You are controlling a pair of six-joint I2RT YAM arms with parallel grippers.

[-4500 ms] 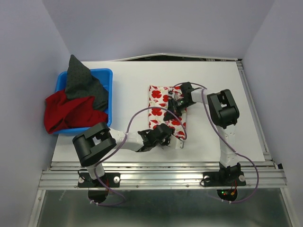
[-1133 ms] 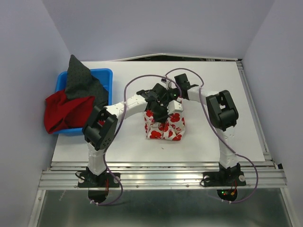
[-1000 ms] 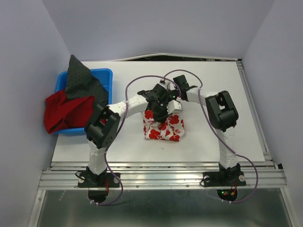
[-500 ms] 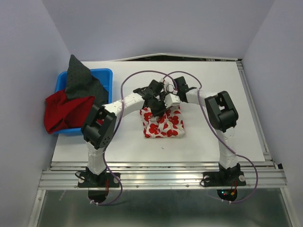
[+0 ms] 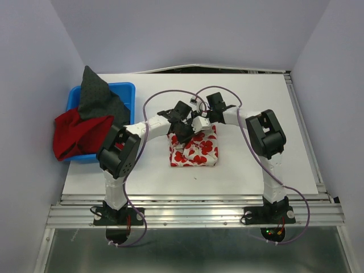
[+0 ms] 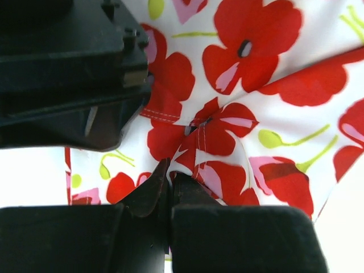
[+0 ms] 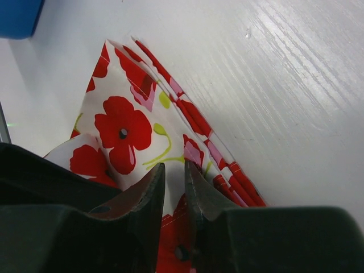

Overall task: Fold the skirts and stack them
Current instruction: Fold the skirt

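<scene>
White flower-print skirt (image 5: 196,152) is seen folded at the middle of the tabletop (image 5: 256,165), its upper edge pinched tight by the left claw (image 5: 183,132) and the right claw (image 5: 199,124) part open on it.

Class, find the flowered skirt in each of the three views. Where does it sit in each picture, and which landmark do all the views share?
Top external: the flowered skirt lies folded in the middle of the table.
Left wrist: the skirt fills the upper and right parts of the picture.
Right wrist: the skirt is at lower left, its layered edges pointing toward the top.
Shared landmark: the white table beneath it.
</scene>
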